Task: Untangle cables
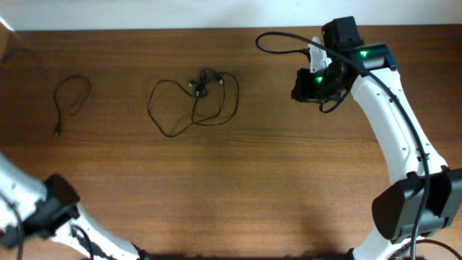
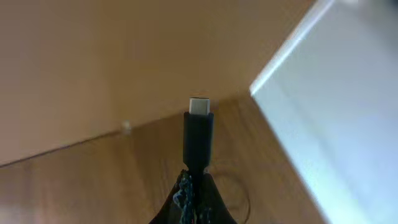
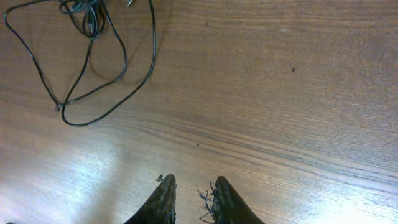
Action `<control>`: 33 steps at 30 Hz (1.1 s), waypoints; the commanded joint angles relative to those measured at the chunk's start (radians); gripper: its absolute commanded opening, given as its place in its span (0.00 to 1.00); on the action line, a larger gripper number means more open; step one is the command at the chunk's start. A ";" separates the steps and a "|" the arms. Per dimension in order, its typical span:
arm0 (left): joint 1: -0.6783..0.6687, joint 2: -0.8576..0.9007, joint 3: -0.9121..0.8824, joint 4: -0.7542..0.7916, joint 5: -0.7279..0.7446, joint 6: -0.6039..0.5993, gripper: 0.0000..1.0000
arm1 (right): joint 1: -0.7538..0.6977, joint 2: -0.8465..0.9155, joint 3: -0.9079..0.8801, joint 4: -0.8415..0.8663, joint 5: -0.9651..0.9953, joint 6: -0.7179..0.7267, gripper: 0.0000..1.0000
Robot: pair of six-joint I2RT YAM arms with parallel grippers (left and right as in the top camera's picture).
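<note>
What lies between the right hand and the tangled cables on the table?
Only bare wooden table, seen in the right wrist view, separates the hand from the cables.

Looking like a robotics lab bench. White left arm [image 1: 18, 189] and white right arm [image 1: 386, 115] sitting at a plain wood-grain table [image 1: 289, 180], green lights [image 1: 364, 52] glowing on the right arm's wrist, thin black cables [image 1: 202, 81] lying loose, bare white wall [image 1: 144, 11] running behind.

Left fingers [image 2: 208, 213] pinched, right fingers [image 3: 163, 199] parted.
</note>
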 commanded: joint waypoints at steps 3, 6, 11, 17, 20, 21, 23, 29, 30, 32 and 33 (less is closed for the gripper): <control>0.127 -0.301 0.040 0.014 -0.215 -0.127 0.00 | -0.002 0.004 -0.003 -0.026 0.009 -0.011 0.22; 0.128 -0.359 0.040 0.069 -0.562 -0.125 0.00 | -0.002 0.003 -0.003 -0.032 0.009 -0.011 0.22; 0.128 -0.271 -0.176 0.087 -0.541 -0.098 0.00 | -0.002 0.003 -0.003 -0.040 0.009 -0.011 0.22; 0.128 -0.255 -0.763 0.048 -0.143 -0.106 0.00 | -0.002 0.004 -0.003 -0.047 0.009 -0.011 0.22; 0.128 -0.253 -1.196 0.298 -0.126 -0.187 0.00 | -0.002 0.004 -0.003 -0.047 0.009 -0.029 0.22; 0.130 -0.253 -1.338 0.468 -0.126 -0.187 0.00 | -0.002 0.004 -0.003 -0.047 0.009 -0.035 0.22; 0.130 -0.253 -1.456 0.693 -0.134 -0.187 0.02 | -0.002 0.004 -0.003 -0.058 0.009 -0.035 0.22; 0.182 -0.252 -1.456 0.763 -0.335 -0.186 0.54 | -0.002 0.003 -0.003 -0.062 0.009 -0.034 0.22; 0.187 -0.252 -1.456 0.765 -0.304 -0.159 0.99 | -0.002 0.003 -0.003 -0.058 0.009 -0.034 0.22; 0.182 -0.258 -1.439 0.778 -0.228 -0.079 0.99 | -0.002 0.004 -0.003 -0.059 0.009 -0.034 0.22; 0.175 -0.270 -1.416 0.777 -0.162 -0.042 0.99 | -0.002 0.003 -0.003 -0.058 0.009 -0.034 0.22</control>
